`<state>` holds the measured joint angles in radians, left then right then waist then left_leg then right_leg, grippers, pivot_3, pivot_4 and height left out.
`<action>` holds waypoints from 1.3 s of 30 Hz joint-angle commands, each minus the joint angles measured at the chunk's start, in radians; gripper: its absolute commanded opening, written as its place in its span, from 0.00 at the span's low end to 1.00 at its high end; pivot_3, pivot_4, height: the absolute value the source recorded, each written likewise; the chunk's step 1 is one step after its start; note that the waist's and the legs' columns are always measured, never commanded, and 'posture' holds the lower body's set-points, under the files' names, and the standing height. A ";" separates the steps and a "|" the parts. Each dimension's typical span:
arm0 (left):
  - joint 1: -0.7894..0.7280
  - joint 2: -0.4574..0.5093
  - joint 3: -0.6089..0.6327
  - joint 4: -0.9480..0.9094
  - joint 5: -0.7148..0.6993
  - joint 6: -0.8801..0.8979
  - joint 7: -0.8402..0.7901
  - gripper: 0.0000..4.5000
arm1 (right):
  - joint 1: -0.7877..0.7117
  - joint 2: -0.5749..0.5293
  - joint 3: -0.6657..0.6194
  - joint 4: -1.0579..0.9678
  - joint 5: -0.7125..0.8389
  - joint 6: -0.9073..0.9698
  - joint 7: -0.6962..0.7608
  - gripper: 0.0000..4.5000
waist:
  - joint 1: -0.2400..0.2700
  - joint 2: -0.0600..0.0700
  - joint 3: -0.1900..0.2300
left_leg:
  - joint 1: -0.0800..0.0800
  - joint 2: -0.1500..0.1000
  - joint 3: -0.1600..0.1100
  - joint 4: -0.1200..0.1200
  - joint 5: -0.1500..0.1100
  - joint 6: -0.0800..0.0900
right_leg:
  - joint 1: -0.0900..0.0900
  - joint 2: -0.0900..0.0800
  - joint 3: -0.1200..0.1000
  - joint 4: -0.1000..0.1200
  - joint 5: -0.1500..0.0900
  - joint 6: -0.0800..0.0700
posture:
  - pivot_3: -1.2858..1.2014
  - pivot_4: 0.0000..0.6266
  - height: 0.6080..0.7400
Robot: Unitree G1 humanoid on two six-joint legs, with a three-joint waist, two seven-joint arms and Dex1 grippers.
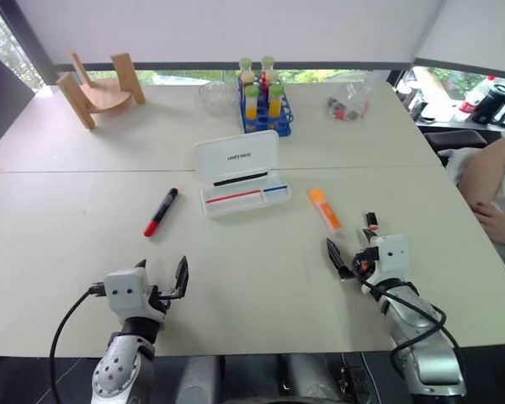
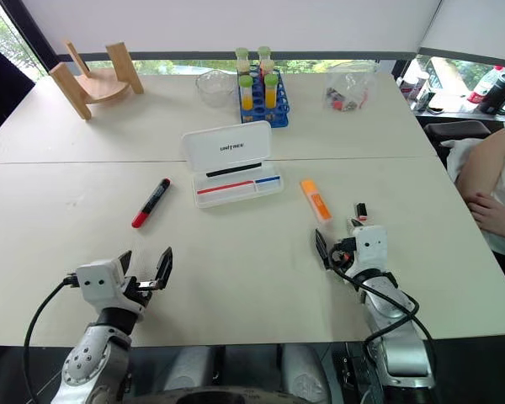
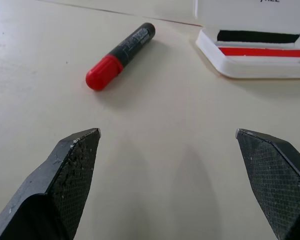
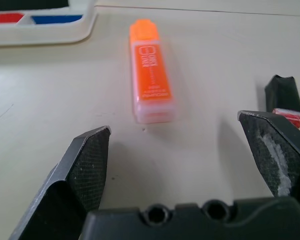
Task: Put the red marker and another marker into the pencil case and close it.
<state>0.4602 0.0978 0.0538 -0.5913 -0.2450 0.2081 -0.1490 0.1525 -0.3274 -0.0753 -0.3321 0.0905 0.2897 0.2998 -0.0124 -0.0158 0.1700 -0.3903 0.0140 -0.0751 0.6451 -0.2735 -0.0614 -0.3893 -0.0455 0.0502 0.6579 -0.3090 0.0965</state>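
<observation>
White pencil case [image 1: 238, 174] lying open; red marker [image 1: 161, 212] and orange highlighter [image 1: 325, 209] loose on table [image 1: 59, 252]; left gripper [image 1: 162, 282] and right gripper [image 1: 352, 247] spread wide, empty.

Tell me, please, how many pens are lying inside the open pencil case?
0. In the pencil case, a black strip lies nearest the raised lid, a red strip lies in front of it, and a blue strip sits beside the red one. None looks hidden.
</observation>
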 commanded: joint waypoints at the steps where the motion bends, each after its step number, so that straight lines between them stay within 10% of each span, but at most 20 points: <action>1: -0.114 0.119 0.050 -0.043 -0.075 0.017 -0.125 0.99 | -0.043 -0.071 -0.019 -0.097 0.052 0.022 0.089 1.00 | -0.001 0.003 0.002 | 0.000 0.000 0.000 0.000 0.000 0.000 | 0.000 0.000 0.000 0.000 0.000 0.000 | 0.52 0.24 1.00; 12: -0.714 0.525 -0.038 0.448 -0.252 0.152 -0.779 0.99 | -0.341 -0.447 -0.034 -0.111 0.350 0.308 0.532 1.00 | 0.000 0.008 0.005 | 0.000 -0.001 0.000 0.000 0.000 0.000 | 0.000 0.000 -0.001 0.000 0.003 0.004 | 0.52 0.24 1.00; 31: -1.184 0.354 -0.261 1.286 0.074 -0.252 -1.087 0.99 | -0.494 -0.564 -0.096 -0.133 0.447 0.418 0.550 1.00 | -0.001 0.007 0.007 | -0.003 -0.001 -0.002 0.002 -0.002 0.004 | -0.002 0.000 -0.003 0.002 0.003 0.006 | 0.52 0.24 1.00; 39: -1.149 0.371 -0.244 1.250 0.061 -0.225 -1.148 0.20 | -0.519 -0.556 -0.076 -0.129 0.448 0.418 0.533 1.00 | -0.004 0.007 0.007 | -0.003 -0.001 -0.002 0.002 -0.002 0.004 | -0.003 0.000 -0.003 0.004 0.003 0.006 | 0.52 0.24 1.00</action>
<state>-0.7099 0.4470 -0.2069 0.6994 -0.1761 -0.0296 -1.2633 -0.3468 -0.8845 -0.1376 -0.4300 0.5280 0.7139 0.8368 -0.0167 -0.0090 0.1768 -0.3929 0.0130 -0.0768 0.6469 -0.2756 -0.0570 -0.3922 -0.0454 0.0475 0.6617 -0.3062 0.1026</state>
